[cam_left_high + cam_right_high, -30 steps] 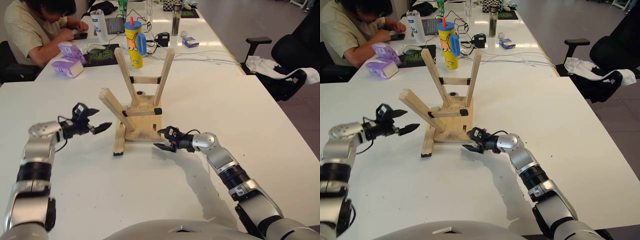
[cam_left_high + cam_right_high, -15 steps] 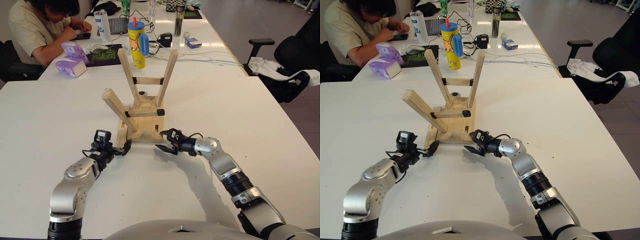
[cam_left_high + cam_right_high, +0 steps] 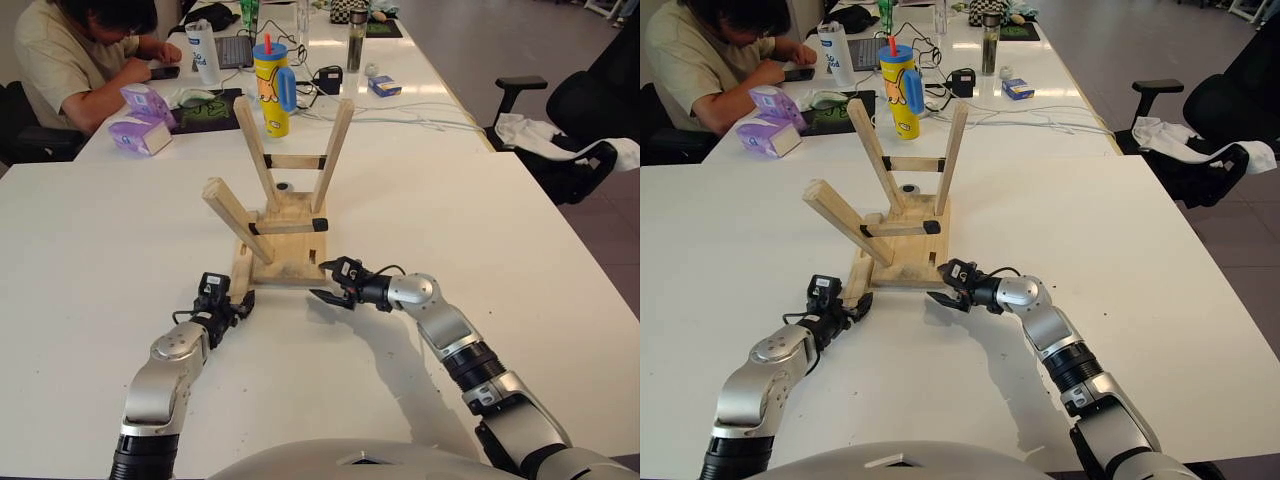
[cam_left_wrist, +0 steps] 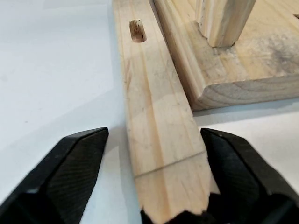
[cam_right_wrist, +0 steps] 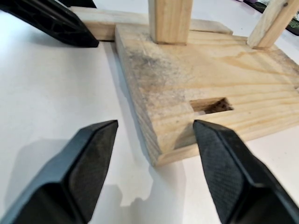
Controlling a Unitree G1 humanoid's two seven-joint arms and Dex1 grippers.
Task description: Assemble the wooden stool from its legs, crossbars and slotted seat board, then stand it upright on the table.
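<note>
Wooden stool (image 3: 285, 215) is sitting upside down for leg fitting. Left gripper (image 3: 240, 302) is straddling the loose leg (image 4: 154, 121) wide open, and right gripper (image 3: 320, 279) is gaping around the seat board (image 5: 210, 79) corner, probably to brace it.

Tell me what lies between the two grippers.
The near edge of the seat board and the loose leg lying beside it, in the left eye view. The left gripper, open, straddles the leg's end; the right gripper, open, the board's corner.

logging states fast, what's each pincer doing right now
Left pincer: open, straddling the end of the loose leg.
Right pincer: open, straddling a corner of the seat board.
</note>
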